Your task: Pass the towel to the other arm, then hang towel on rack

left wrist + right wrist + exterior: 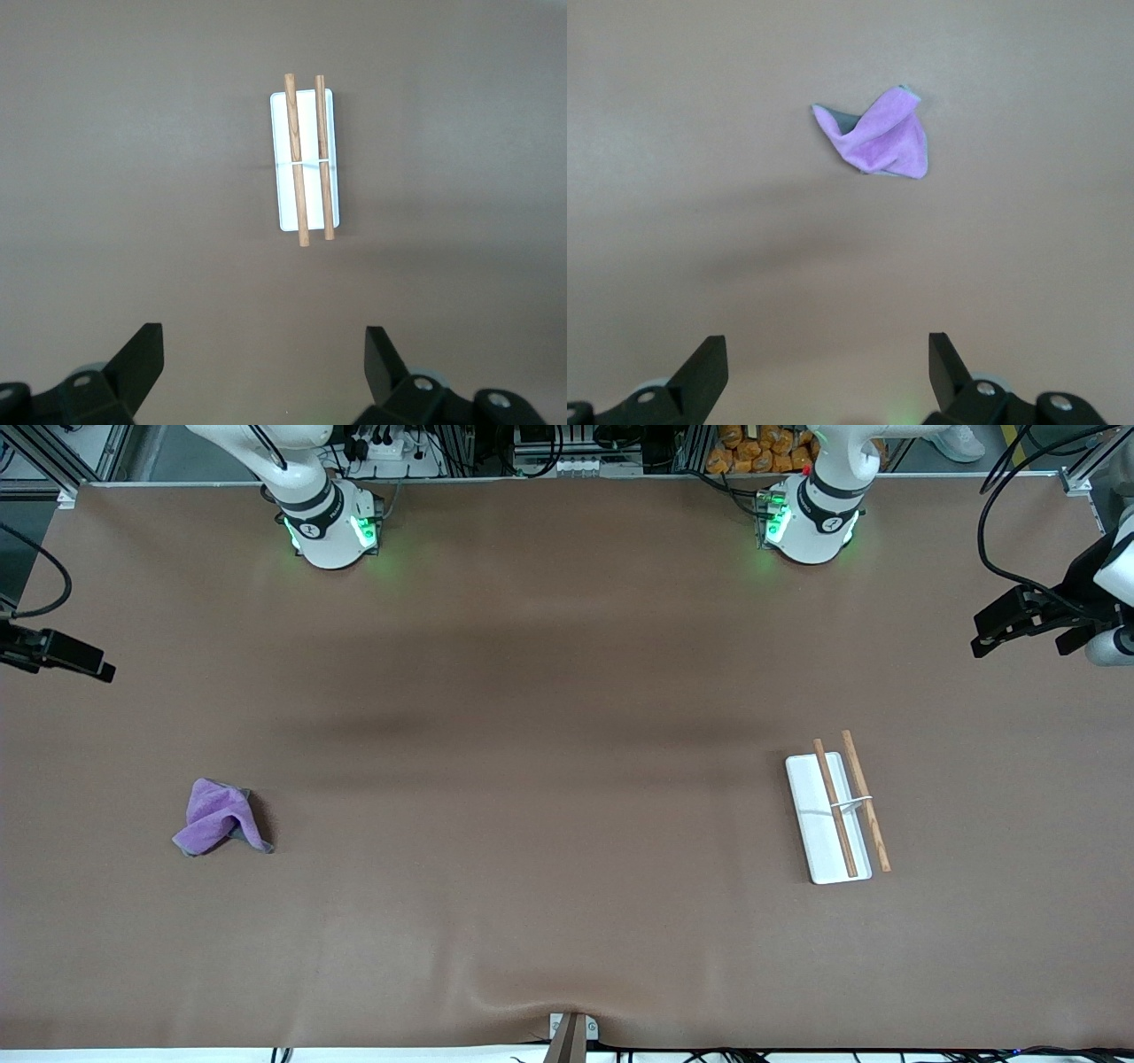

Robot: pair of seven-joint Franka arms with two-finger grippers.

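The towel (221, 828) lies crumpled on the table toward the right arm's end, purple face up with a dark grey edge showing. It also shows in the right wrist view (877, 137). The rack (837, 815), a white tray with two wooden rods joined by a white bracket, stands toward the left arm's end and shows in the left wrist view (306, 159). My right gripper (828, 363) is open and empty, high over the right arm's end of the table (62, 654), apart from the towel. My left gripper (264, 354) is open and empty, high over the left arm's end (1019, 620), apart from the rack.
The brown table cover (549, 779) runs the table's whole width. A small bracket (571, 1032) sits at the table edge nearest the front camera. Cables and boxes lie past the edge by the arm bases.
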